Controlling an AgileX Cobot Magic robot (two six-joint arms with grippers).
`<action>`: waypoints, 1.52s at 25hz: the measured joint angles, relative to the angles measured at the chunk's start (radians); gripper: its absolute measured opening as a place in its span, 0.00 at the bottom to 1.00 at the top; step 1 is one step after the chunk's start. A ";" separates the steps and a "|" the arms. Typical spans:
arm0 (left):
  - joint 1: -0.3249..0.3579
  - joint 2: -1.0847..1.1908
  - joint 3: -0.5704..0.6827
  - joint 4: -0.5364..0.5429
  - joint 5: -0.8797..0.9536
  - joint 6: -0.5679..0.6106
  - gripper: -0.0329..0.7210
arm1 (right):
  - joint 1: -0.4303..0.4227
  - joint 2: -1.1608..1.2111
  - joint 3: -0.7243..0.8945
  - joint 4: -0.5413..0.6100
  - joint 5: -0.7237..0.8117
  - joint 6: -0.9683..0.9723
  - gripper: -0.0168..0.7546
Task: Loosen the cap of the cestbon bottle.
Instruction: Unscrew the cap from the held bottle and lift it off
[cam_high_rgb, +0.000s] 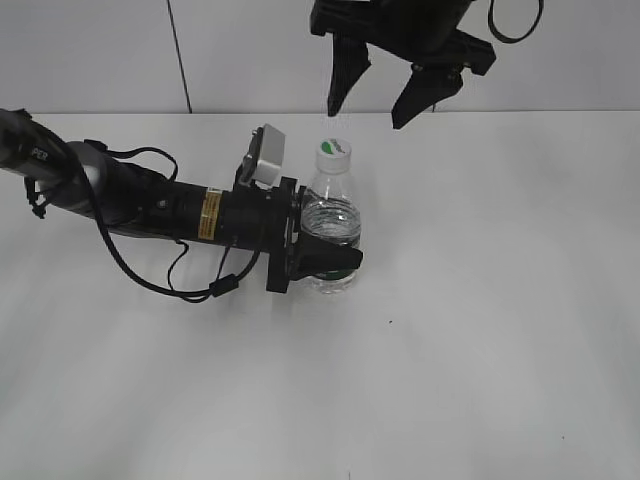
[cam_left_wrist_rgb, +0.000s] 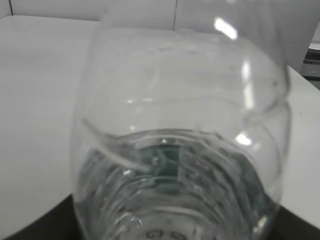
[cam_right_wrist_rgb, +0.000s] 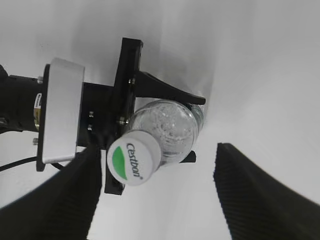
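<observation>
The cestbon bottle (cam_high_rgb: 330, 225) stands upright on the white table, clear with a dark green label band low down. Its white cap (cam_high_rgb: 333, 149) with a green leaf mark is on top. My left gripper (cam_high_rgb: 325, 262) is shut on the bottle's lower body from the left. The bottle fills the left wrist view (cam_left_wrist_rgb: 180, 130). My right gripper (cam_high_rgb: 382, 100) hangs open above and behind the cap, not touching it. In the right wrist view the cap (cam_right_wrist_rgb: 134, 161) sits near the left finger of the open gripper (cam_right_wrist_rgb: 155, 200), above the bottle (cam_right_wrist_rgb: 165, 125).
The white table (cam_high_rgb: 480, 330) spreads all around. The left arm (cam_high_rgb: 150, 200) with its cable lies across the table's left half. A white wall (cam_high_rgb: 100, 50) stands behind.
</observation>
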 joint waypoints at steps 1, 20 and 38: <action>0.000 0.000 0.000 0.000 0.000 0.000 0.58 | 0.002 0.005 -0.006 0.000 0.000 0.001 0.72; 0.000 0.000 0.000 -0.001 0.004 0.000 0.58 | 0.050 0.071 -0.027 -0.012 0.001 0.002 0.69; -0.001 -0.001 0.000 -0.012 0.021 0.000 0.58 | 0.082 0.088 -0.029 -0.036 0.001 0.000 0.56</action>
